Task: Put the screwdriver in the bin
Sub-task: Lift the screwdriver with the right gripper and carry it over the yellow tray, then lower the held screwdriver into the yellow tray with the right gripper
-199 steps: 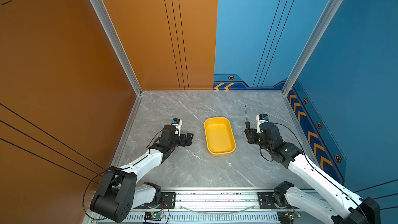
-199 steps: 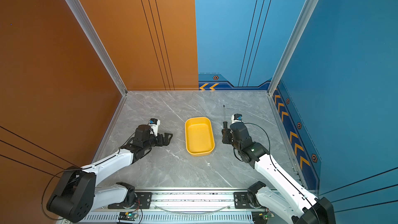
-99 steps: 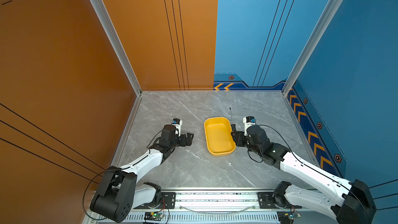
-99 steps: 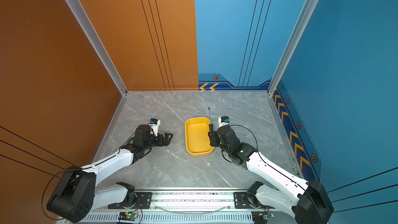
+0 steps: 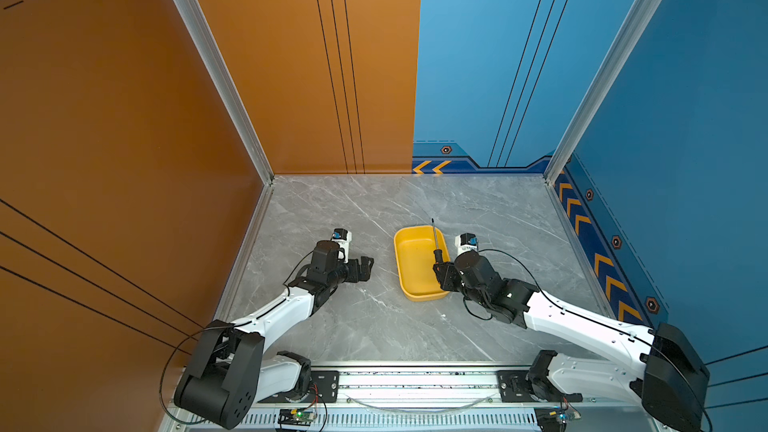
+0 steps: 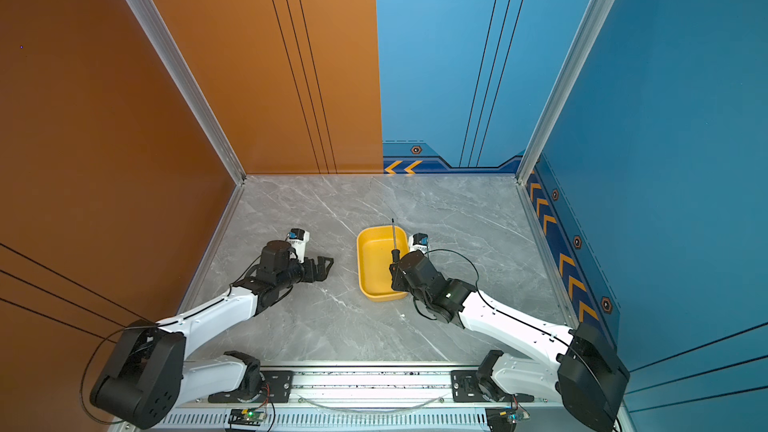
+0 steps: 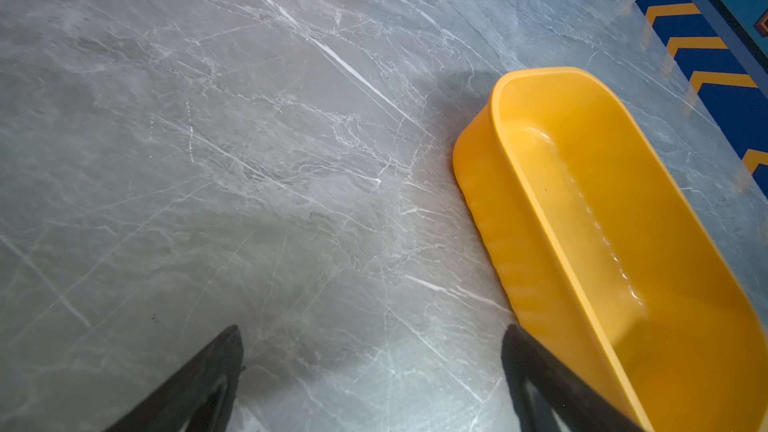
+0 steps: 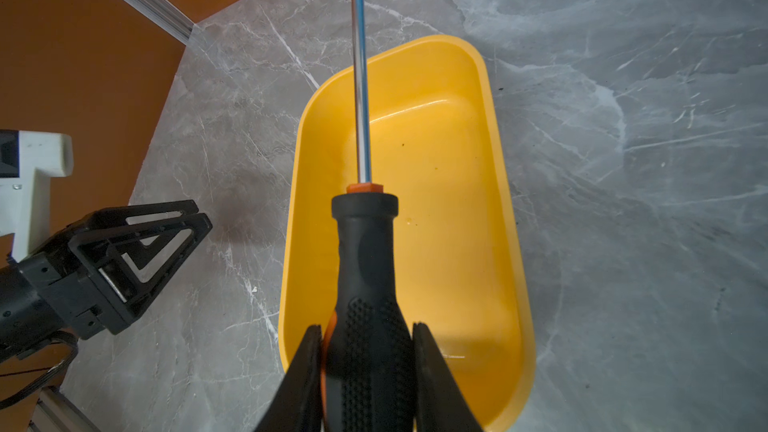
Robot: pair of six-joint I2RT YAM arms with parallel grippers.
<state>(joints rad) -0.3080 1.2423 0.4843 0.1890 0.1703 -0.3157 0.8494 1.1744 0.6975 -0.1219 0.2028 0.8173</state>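
Note:
The screwdriver (image 8: 365,251) has a black handle, an orange collar and a thin metal shaft. My right gripper (image 8: 368,328) is shut on its handle. In both top views the right gripper (image 5: 440,268) (image 6: 395,273) hangs over the right side of the yellow bin (image 5: 400,268) (image 6: 362,268). The screwdriver's shaft (image 5: 434,234) (image 6: 393,234) points toward the back wall, its tip past the bin's far rim. The bin (image 8: 498,201) holds nothing inside. My left gripper (image 5: 365,268) (image 6: 326,267) (image 7: 372,330) stands open just left of the bin (image 7: 498,243), holding nothing.
Grey marble tabletop (image 5: 374,326) walled by orange panels at left and back, blue panels at right. An aluminium rail (image 5: 415,380) with the arm bases runs along the front edge.
My right gripper has carried the screwdriver leftward, from the table right of the bin to above the bin's right side. The left arm has stayed still.

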